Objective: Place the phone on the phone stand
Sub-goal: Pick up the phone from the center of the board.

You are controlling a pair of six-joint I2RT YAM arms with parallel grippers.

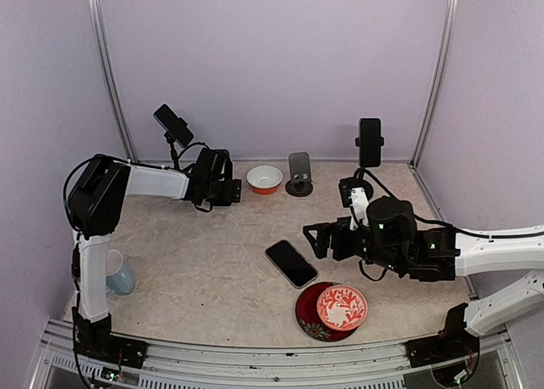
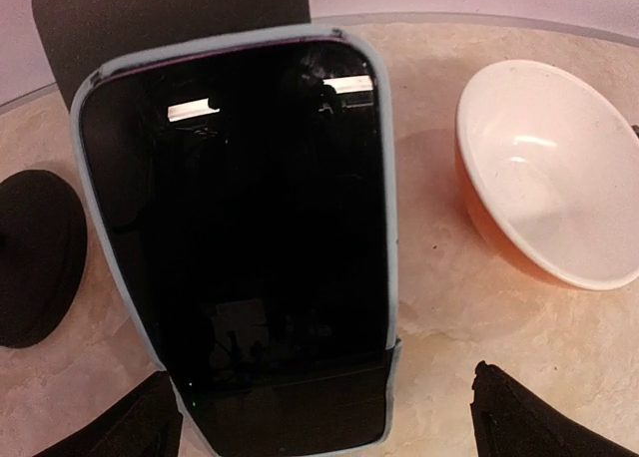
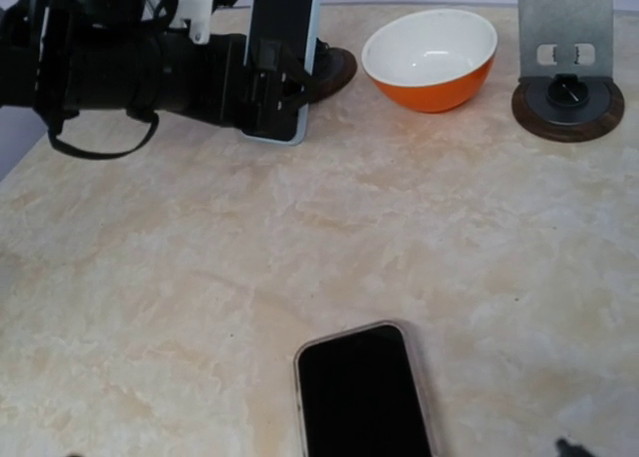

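A black phone in a pale case (image 1: 291, 263) lies flat on the table, also at the bottom of the right wrist view (image 3: 364, 397). My right gripper (image 1: 316, 240) is open and empty just right of and above it; only a fingertip (image 3: 569, 447) shows. A grey phone stand (image 1: 299, 173) on a round dark base stands empty at the back (image 3: 567, 38). My left gripper (image 1: 228, 185) is open around the lower end of a second phone in a light blue case (image 2: 240, 228), which leans upright against a dark stand (image 2: 170, 8). Its right finger (image 2: 529, 427) is apart from that phone.
An orange bowl with a white inside (image 1: 264, 178) sits between my left gripper and the grey stand (image 2: 549, 168). Red patterned plates (image 1: 336, 311) lie at the front. A pale mug (image 1: 119, 274) is at the left. Two phones on tall mounts (image 1: 370, 143) stand at the back.
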